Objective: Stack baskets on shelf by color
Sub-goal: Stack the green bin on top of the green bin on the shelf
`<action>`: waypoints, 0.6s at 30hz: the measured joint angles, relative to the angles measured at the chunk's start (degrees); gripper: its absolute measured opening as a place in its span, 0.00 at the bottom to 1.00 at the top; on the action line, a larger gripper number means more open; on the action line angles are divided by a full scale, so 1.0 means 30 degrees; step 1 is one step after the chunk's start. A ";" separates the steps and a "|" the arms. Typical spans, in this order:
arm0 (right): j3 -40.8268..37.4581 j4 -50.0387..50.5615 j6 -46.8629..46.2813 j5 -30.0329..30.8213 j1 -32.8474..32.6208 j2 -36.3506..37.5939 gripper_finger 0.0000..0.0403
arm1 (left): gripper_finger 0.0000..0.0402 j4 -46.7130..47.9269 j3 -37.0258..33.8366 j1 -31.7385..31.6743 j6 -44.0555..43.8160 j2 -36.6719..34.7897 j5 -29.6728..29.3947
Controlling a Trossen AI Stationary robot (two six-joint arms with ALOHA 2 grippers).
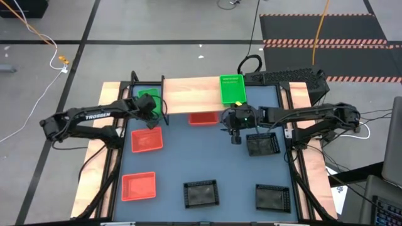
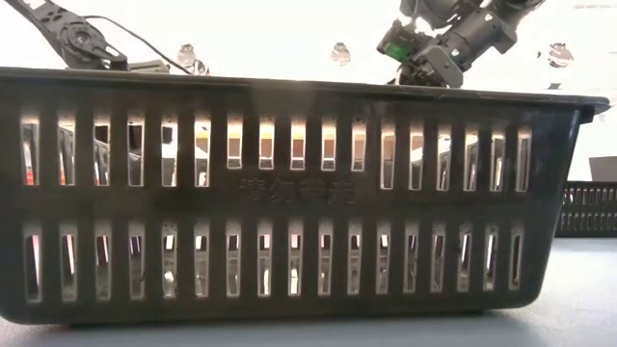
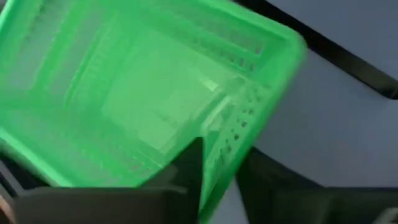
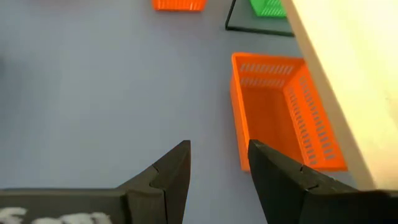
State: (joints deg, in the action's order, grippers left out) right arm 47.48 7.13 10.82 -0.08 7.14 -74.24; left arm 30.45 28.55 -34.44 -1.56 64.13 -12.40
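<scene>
The left gripper (image 1: 149, 107) is at the far left of the table, at the left end of the wooden shelf (image 1: 188, 94). Its fingers pinch the side wall of a green basket (image 3: 143, 93), one finger inside and one outside, a hold that suits lifting the thin plastic by its rim. In the high view that basket sits just beside the shelf's left end, not on the plank.

A second green basket (image 1: 232, 89) already rests on the right end of the shelf, so the held one probably belongs on top of it to build the green pile.

The right gripper (image 4: 217, 171) hangs over the bare tabletop (image 1: 207, 157) just in front of the shelf, jaws apart and empty. A red basket (image 4: 283, 106) lies right ahead of it, partly tucked beneath the plank's near edge, a likely next pick.

Two more red baskets (image 1: 147, 139) lie at the left, one nearer (image 1: 139, 186). Three black baskets sit to the right and near: one beside the right gripper (image 1: 262, 145), two along the near edge (image 1: 201, 193), (image 1: 272, 196).
</scene>
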 joint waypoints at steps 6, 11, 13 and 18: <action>0.0007 0.0373 -0.0268 -0.0003 -0.0007 0.0701 0.39 | 0.03 0.2461 0.1568 0.0288 -0.0724 -0.0568 -0.0502; 0.0007 0.0414 -0.0312 -0.0061 -0.0049 0.1463 0.39 | 0.02 0.5026 0.3685 0.1771 -0.1088 -0.1726 -0.2268; 0.0007 0.0429 0.0238 -0.0080 -0.0196 0.1751 0.39 | 0.02 0.5910 0.4664 0.2730 -0.1101 -0.2311 -0.2792; 0.0007 -0.0042 0.2136 -0.0102 -0.0807 0.2669 0.39 | 0.01 0.7303 0.6573 0.6063 0.1477 -0.3504 -0.2976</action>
State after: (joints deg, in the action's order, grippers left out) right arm 47.51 7.00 17.23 -0.38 4.71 -66.24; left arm 52.36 48.27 -16.25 2.87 53.62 -21.33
